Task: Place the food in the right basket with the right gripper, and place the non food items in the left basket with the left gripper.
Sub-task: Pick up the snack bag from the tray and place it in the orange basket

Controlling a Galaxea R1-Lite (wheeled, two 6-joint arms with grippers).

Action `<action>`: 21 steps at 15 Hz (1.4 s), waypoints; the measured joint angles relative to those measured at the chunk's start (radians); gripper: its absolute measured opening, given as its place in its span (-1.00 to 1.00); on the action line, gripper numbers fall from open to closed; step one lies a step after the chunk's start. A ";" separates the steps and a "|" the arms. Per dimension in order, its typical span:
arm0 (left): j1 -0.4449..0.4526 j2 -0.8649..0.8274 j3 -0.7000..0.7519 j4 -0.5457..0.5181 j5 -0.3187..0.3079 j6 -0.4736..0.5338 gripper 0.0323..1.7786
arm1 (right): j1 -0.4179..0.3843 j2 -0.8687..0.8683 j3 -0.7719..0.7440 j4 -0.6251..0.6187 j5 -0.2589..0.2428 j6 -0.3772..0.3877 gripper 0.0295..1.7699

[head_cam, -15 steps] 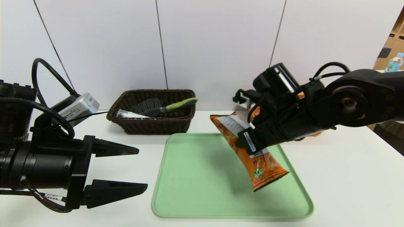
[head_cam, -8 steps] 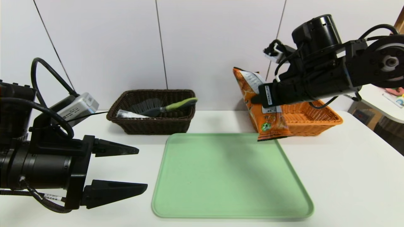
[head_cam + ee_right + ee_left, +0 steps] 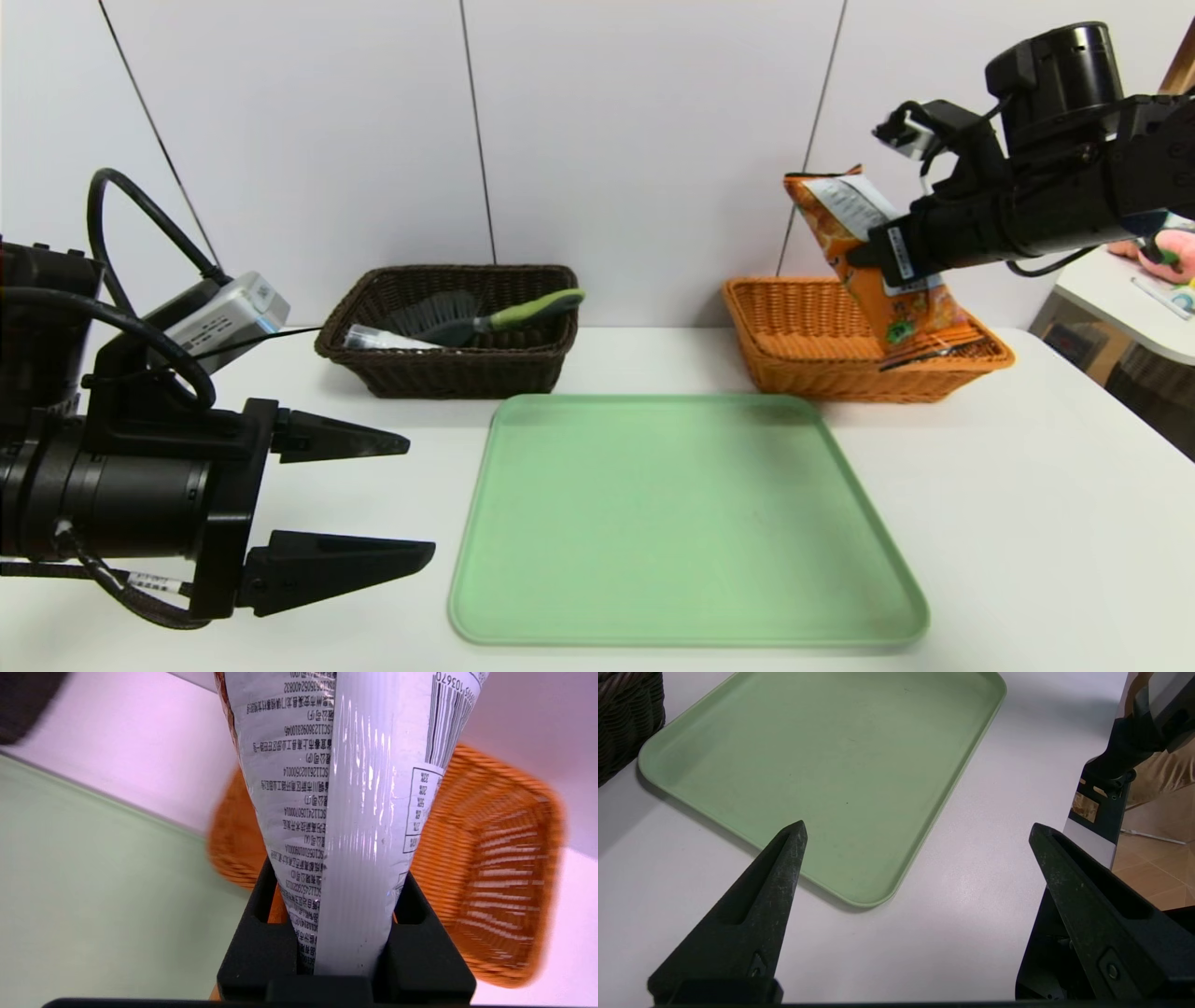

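Head view: right gripper [image 3: 882, 254] clamped on the food [image 3: 873, 271], a long orange packet hanging tilted above the right basket [image 3: 803, 359] at the far right of the table [image 3: 1027, 523]. Lower end of the packet, with its green mark, in front of the basket's right rim; touching or just above, impossible to tell. One fingertip visible in front of the packet. Left gripper [image 3: 411, 499] parked low at the near left, fingers spread wide, nothing between them, arm cut off by the frame edge. Left basket [image 3: 448, 369] at the far left, holding the scrub brush [image 3: 467, 317] with its green handle propped on the rim, and the white bottle [image 3: 383, 338], mostly hidden by the wicker wall. Green tray [image 3: 686, 523] between the baskets, nearer the robot.

Left wrist view: two black fingers [image 3: 752, 914] far apart over bare table, tray corner [image 3: 859, 896] beyond, a sliver of dark basket [image 3: 626, 723] at the frame edge.

Right wrist view: packet's white label panel [image 3: 341, 812] pinched between the black fingers [image 3: 261, 947], blocking much of the blurred orange basket [image 3: 490, 872] beneath; tray [image 3: 93, 896] off to one side.
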 joint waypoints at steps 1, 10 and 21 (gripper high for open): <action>0.000 -0.001 0.000 0.000 0.000 0.000 0.90 | -0.039 0.003 -0.001 -0.008 0.001 -0.074 -0.54; 0.000 -0.003 0.000 0.000 0.000 -0.001 0.90 | -0.208 0.063 -0.030 -0.068 0.109 -0.661 -0.55; 0.004 -0.008 0.006 0.000 -0.001 -0.005 0.90 | -0.167 0.171 -0.091 -0.070 0.063 -1.009 -0.56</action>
